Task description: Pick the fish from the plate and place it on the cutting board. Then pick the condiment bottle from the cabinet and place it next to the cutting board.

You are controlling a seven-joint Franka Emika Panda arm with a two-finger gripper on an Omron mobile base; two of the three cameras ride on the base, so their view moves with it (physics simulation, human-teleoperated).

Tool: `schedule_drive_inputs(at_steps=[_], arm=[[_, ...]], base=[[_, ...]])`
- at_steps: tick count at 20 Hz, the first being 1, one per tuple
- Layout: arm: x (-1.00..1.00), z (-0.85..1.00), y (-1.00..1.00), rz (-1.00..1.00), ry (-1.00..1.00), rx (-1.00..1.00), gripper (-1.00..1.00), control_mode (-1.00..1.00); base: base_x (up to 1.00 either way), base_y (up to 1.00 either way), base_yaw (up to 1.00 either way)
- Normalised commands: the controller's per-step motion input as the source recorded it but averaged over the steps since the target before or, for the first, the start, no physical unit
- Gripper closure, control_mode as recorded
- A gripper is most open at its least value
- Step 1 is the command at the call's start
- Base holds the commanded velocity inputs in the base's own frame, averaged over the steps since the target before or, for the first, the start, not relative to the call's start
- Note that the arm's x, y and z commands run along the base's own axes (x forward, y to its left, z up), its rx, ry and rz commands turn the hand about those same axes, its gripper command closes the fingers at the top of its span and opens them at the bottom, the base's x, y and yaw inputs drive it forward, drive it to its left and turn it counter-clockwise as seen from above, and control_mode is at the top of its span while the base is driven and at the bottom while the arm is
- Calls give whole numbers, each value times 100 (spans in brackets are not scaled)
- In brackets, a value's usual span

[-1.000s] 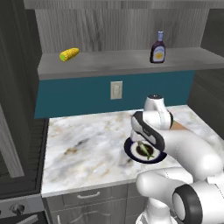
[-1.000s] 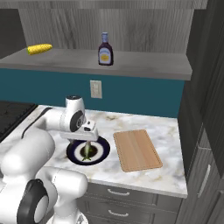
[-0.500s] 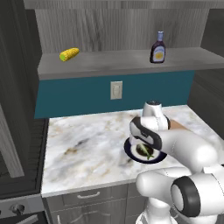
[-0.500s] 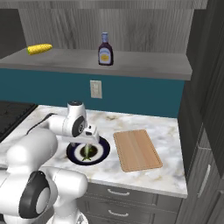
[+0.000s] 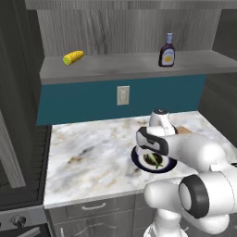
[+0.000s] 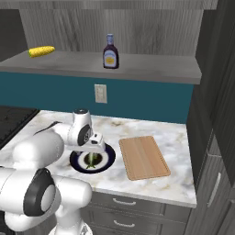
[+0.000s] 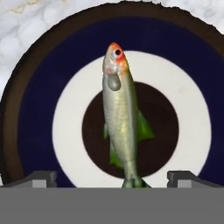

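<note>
- Gripper point(image 7: 112, 180) is spread wide and grasps nothing; I hold it directly above the plate point(image 7: 39, 100), one fingertip on each side of the fish's tail.
- Fish point(image 7: 119, 118) lies lengthwise across the plate's dark centre, head pointing away from my fingertips.
- Step in hand: first pick. Fish is not yet lifted.
- Next move, as I judge it: descend until my fingers straddle the slender body, clamp, then lift.
- Cutting board point(image 6: 143, 157) lies on the counter just right of the plate.
- Condiment bottle point(image 6: 109, 52) stands upright on the cabinet point(image 6: 151, 73), untouched.
</note>
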Motion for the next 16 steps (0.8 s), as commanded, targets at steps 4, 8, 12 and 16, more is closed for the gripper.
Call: schedule_drive_inputs(at_steps=[4, 8, 12, 16], arm=[[17, -11, -5, 0, 0, 0, -100, -100], [16, -5, -8, 0, 0, 0, -100, -100], [16, -6, -4, 0, 0, 0, -100, -100], [13, -17, 0, 0, 0, 0, -100, -100]], base=[[0, 0, 0], [0, 0, 0], [0, 0, 0], [0, 0, 0]])
